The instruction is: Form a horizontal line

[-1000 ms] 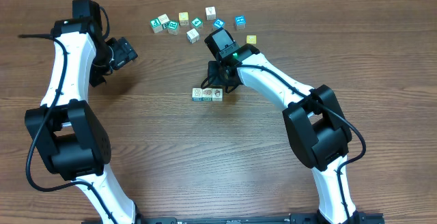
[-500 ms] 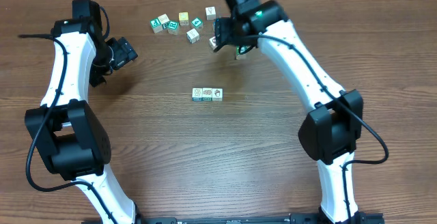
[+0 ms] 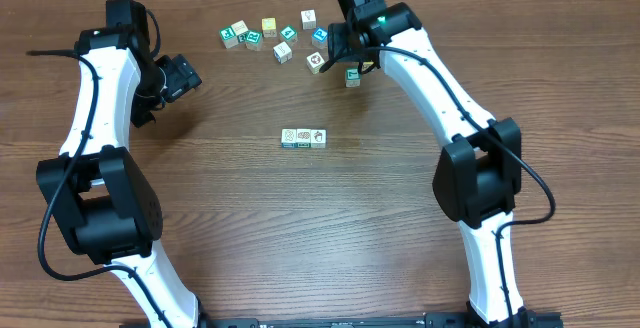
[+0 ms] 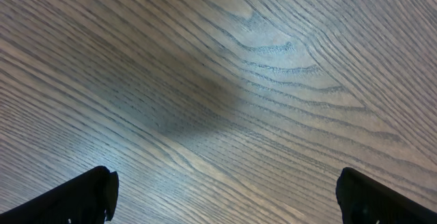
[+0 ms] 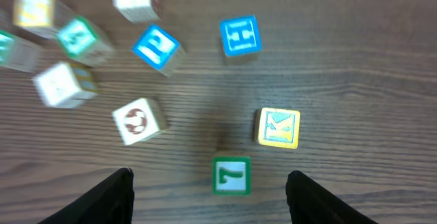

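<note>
Over the scattered cubes [image 5: 140,121], the right claw [image 5: 208,186] hangs spread, empty; dropped askew it could knock the green cube [image 5: 231,175] away.

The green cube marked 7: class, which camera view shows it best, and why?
The right wrist view: the green cube sits close and sharp, its 7 readable. Overhead, it is a tiny green speck beside the right arm, number unreadable. The left wrist view shows only the wooden table.
</note>
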Robot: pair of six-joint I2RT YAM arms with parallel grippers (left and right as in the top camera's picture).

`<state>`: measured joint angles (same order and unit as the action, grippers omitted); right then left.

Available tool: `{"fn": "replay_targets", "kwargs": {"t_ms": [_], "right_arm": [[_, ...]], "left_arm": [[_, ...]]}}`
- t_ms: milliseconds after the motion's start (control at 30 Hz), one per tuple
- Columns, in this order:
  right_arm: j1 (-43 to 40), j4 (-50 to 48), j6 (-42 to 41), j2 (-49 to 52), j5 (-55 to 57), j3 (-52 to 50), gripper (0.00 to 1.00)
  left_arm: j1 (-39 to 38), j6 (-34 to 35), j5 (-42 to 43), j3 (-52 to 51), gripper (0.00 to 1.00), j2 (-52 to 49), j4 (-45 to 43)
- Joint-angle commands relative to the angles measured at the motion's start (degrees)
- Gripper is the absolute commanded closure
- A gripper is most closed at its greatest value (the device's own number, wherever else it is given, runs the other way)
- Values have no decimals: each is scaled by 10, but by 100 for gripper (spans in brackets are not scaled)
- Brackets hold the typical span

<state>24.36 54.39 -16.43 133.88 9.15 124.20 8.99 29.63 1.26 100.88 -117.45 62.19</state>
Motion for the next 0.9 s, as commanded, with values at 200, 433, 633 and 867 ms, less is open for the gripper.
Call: {"fn": "replay_targets", "kwargs": {"t_ms": [200,433,633,867], "right_arm": [[-2,-3,4,40,24,-5,34],[-3,-2,4,62,24,-5,42],[-4,-5,4,83,24,-5,46],[-5,-8,4,86,24,-5,52]], "left_arm": [[0,-5,-3,12,0,0,1],[0,-5,-3,12,0,0,1],[0,-5,-3,12,0,0,1],[0,-5,-3,12,0,0,1]]}}
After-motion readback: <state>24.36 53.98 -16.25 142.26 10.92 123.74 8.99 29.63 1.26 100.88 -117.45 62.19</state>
